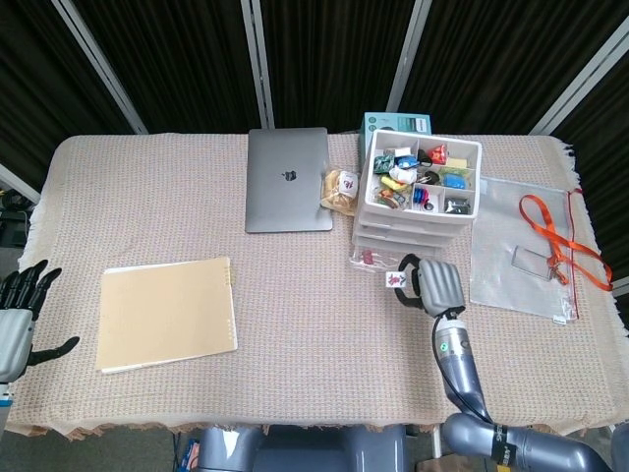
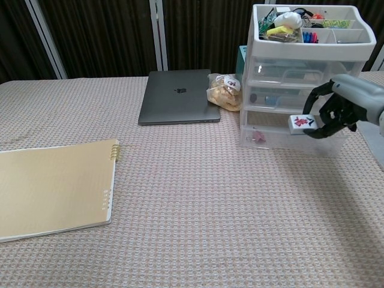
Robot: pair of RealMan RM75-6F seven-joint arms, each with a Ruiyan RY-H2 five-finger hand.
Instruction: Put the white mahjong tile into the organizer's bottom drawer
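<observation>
My right hand (image 1: pixel 432 284) (image 2: pixel 341 107) holds the white mahjong tile (image 1: pixel 395 279) (image 2: pixel 302 123), red mark facing up, in the air just over the front of the organizer's bottom drawer (image 1: pixel 393 261) (image 2: pixel 273 138). That clear drawer is pulled out and holds a small pink item. The white organizer (image 1: pixel 421 192) (image 2: pixel 309 66) stands at the back right, its top tray full of small items. At the table's left edge my left hand (image 1: pixel 20 315) rests with fingers spread and nothing in it.
A closed grey laptop (image 1: pixel 287 179) (image 2: pixel 179 105) lies at the back middle, with a snack bag (image 1: pixel 341 190) (image 2: pixel 224 91) beside the organizer. A tan spiral notebook (image 1: pixel 167 313) (image 2: pixel 51 186) lies at the left. A clear pouch with an orange lanyard (image 1: pixel 539 246) lies right of the organizer.
</observation>
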